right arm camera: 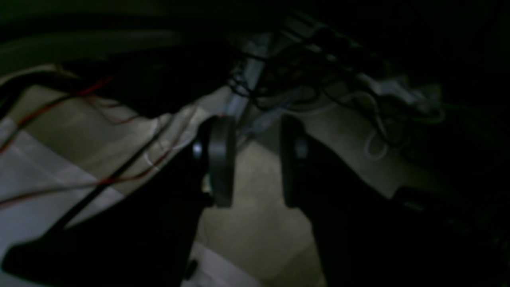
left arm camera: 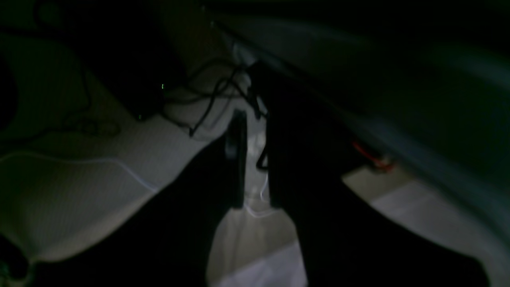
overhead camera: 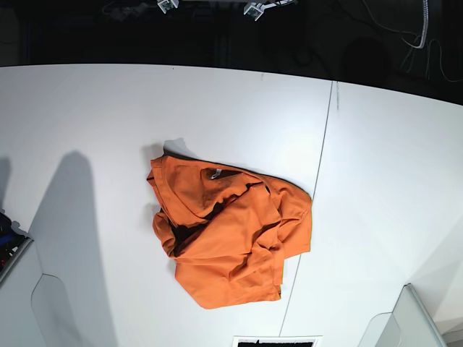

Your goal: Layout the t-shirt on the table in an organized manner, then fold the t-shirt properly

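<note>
- The orange t-shirt (overhead camera: pixel 231 235) lies crumpled near the middle of the white table (overhead camera: pixel 87 116), its collar toward the far side.
- The left gripper (left arm camera: pixel 255 159) holds nothing, jaws slightly apart.
- The right gripper (right arm camera: pixel 255 159) holds nothing, jaws wider apart.

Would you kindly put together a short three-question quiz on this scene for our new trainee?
1. True or false: the t-shirt lies flat and spread out on the table.
2. What marks the neck end of the t-shirt, and does it face the far or the near table edge in the base view?
3. Multiple choice: the dark seam in the table runs A) left of the t-shirt, B) right of it, C) nowhere near it, in the base view.

Key:
1. False; it lies crumpled in a heap.
2. The small grey label; far edge.
3. B.
</note>
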You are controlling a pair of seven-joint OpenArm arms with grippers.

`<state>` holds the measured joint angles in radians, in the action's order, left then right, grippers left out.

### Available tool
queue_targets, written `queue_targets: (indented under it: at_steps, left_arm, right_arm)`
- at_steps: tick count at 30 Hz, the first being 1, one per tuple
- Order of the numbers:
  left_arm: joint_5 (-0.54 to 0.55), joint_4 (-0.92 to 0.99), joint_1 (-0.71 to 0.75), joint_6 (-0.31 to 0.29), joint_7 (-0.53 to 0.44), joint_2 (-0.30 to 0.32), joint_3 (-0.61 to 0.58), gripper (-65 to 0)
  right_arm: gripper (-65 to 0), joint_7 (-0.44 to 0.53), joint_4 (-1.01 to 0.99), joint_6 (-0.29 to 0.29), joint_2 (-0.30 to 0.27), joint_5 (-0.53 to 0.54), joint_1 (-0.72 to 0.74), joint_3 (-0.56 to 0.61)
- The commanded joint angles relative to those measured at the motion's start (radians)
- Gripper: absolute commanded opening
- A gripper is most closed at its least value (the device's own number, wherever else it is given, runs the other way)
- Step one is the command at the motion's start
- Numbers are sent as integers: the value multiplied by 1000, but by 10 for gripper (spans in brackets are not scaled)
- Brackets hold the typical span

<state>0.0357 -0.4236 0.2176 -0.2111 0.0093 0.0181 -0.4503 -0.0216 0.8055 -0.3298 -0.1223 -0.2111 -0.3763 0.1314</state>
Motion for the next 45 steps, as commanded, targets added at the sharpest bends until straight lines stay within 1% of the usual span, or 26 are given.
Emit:
queue_targets:
  at_steps: [1,3,6,9,12,16,19,23,25,29,32,34,38,42,43,45]
  left_arm:
    - [16,-42,27,-10,-6,10,0,-531]
    - [39,-125,74,-10,-6,38,0,-531]
    - [43,-256,145,-10,-5,82,0,-531]
    - [46,-392,220,-10,-5,131,0,-531]
    - [90,-542,294,-11,-5,184,0,-531]
    - [119,-751,386,-52,-4,253,5,-531]
    - [122,-907,454,-93,18,285,46,-531]
    - [145,-1106,546,-100,51,308,145,-531]
    - [148,-1200,589,-100,51,329,197,-531]
    - [148,-1366,661,-100,51,361,293,-531]
    - [154,-1468,702,-99,51,386,342,-531]
    - [183,-1515,720,-97,51,413,367,-531]
    - [201,-1550,731,-88,51,463,407,-531]
    - [201,-1550,693,-88,52,507,419,-531]
    - [201,-1549,681,-88,61,517,419,-531]
    - [201,-1549,656,-88,116,526,419,-531]
  right_arm:
    - [-457,18,60,-26,-19,14,-33,0]
    - [-457,17,162,-40,-47,49,-87,0]
    - [-457,17,304,-42,-92,103,-166,0]
    - [-457,17,443,-42,-129,107,-240,0]
    - [-457,17,581,-42,-159,107,-306,0]
    - [-457,17,742,-42,-198,107,-367,0]
    - [-457,12,845,-45,-228,107,-397,0]
    - [-457,10,955,-45,-262,107,-417,0]
    - [-457,10,1006,-52,-266,121,-416,0]
    - [-457,10,1103,-52,-266,182,-399,0]
    - [-457,10,1149,-53,-265,193,-362,0]
    - [-457,10,1159,-52,-262,193,-320,1]
    - [-457,9,1157,-52,-252,193,-206,2]
    - [-457,-18,1135,-52,-234,193,-63,9]
    - [-457,-32,1121,-52,-226,193,-24,14]
    - [-457,-55,1078,-52,-207,191,51,31]
